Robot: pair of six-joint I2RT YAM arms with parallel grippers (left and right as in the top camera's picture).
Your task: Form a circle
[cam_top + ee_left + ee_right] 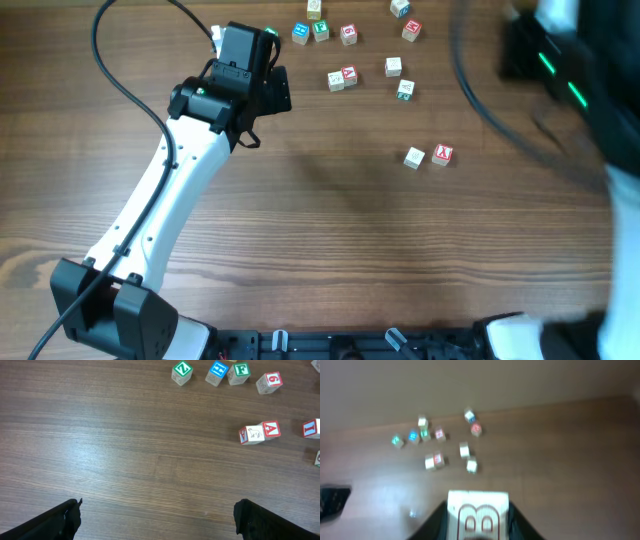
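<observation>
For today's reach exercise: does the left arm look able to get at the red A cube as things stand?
Probably yes. The left gripper is open and empty, and only bare table lies between it and the A cube, though a pale cube touches its side.

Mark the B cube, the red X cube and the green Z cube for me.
B cube (477,515): right wrist view, lettered face.
red X cube (442,154): overhead view, top face.
green Z cube (182,370): left wrist view, top face.
</observation>
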